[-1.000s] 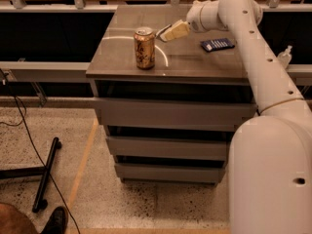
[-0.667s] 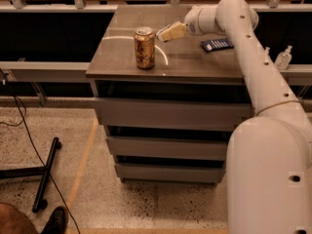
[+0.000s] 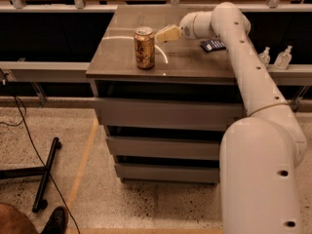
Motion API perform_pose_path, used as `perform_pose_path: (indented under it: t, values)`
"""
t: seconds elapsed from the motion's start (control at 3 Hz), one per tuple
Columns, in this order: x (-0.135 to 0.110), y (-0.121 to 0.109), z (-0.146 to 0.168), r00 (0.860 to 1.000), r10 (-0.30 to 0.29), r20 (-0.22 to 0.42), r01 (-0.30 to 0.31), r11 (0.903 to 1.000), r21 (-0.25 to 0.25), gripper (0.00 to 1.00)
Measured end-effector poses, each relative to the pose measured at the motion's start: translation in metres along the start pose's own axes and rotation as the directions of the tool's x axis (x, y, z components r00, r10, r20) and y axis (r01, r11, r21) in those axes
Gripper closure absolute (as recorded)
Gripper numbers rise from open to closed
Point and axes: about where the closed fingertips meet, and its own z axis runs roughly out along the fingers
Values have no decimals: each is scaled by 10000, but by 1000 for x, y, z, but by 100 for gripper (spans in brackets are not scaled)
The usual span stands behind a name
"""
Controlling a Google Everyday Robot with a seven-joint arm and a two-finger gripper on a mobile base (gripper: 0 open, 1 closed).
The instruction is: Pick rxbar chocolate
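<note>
The rxbar chocolate shows in the camera view; it is partly hidden. My gripper [image 3: 165, 34] hangs low over the brown cabinet top [image 3: 185, 62], just right of and behind the gold-brown drink can [image 3: 145, 48], which stands upright near the front edge. A small gap shows between the gripper and the can. The rxbar chocolate, a dark blue flat bar [image 3: 213, 45], lies on the top to the right, partly covered by my white arm [image 3: 234, 38].
The cabinet has several drawers [image 3: 165, 113] below its top. A shelf rail [image 3: 48, 71] runs left and right behind it, with two small bottles [image 3: 275, 58] at the right. A black stand base [image 3: 44, 177] and a shoe [image 3: 54, 222] are on the floor at the left.
My gripper has moved a little left and down, closer to the can. The can and the dark blue bar have not moved.
</note>
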Motion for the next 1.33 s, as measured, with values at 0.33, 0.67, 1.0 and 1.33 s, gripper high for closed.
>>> perform_pose_path:
  t: [0.33, 0.67, 1.0, 1.33]
  values:
    - [7, 2, 12, 9996, 121, 238, -119, 9999, -75, 0]
    - [18, -3, 21, 9996, 15, 279, -16, 10000, 49, 0]
    - [31, -13, 30, 9999, -76, 129, 70, 9992, 406, 0]
    - [35, -21, 34, 9999, -24, 160, 14, 9979, 640, 0]
